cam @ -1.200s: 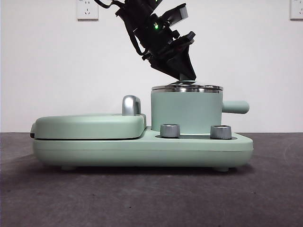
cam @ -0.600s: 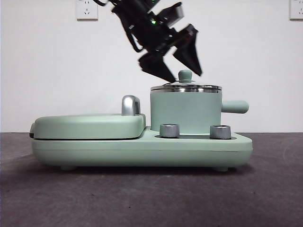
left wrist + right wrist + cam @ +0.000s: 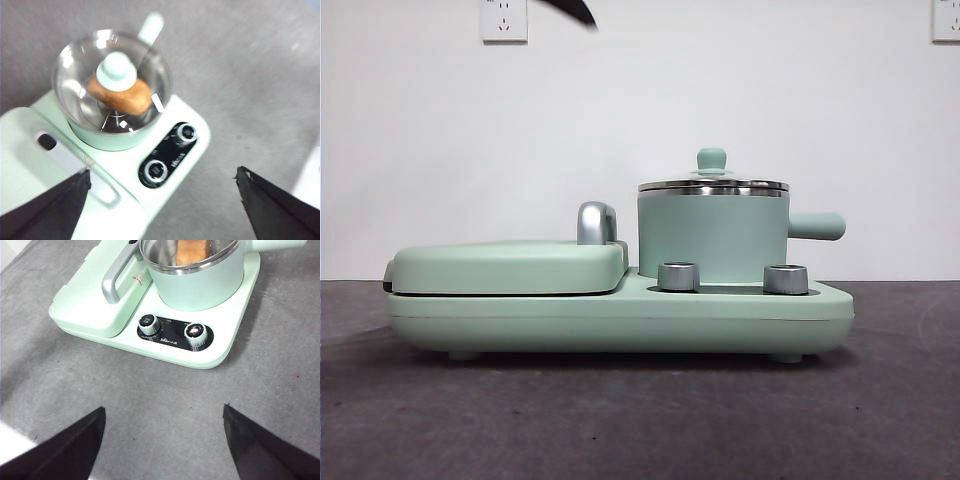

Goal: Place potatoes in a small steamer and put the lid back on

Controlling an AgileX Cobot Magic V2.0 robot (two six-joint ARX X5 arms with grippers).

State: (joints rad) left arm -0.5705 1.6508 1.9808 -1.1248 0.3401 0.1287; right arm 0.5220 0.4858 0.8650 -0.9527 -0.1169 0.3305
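The small steamer (image 3: pixel 712 235) stands on the right half of the mint-green cooker base (image 3: pixel 620 315). The glass lid (image 3: pixel 712 185) lies flat on its steel rim, mint knob (image 3: pixel 711 160) up. Through the glass, the left wrist view shows the orange-brown potato (image 3: pixel 131 97) lying inside the steamer (image 3: pixel 107 140) under the knob (image 3: pixel 116 71). My left gripper (image 3: pixel 162 175) hangs open high above the cooker, holding nothing; only a black tip (image 3: pixel 570 10) shows at the front view's top edge. My right gripper (image 3: pixel 163 407) is open over bare table, short of the steamer (image 3: pixel 200 285).
A flat mint-green griddle (image 3: pixel 510 265) with a chrome handle (image 3: pixel 597 222) fills the base's left half. Two steel dials (image 3: pixel 679 276) (image 3: pixel 786 278) sit on the front of the base. The steamer's side handle (image 3: pixel 817 226) points right. Grey table surrounds the cooker.
The left gripper let go of the lid's knob, opened, and rose up and to the left, almost out of the front view. The lid stays on the steamer.
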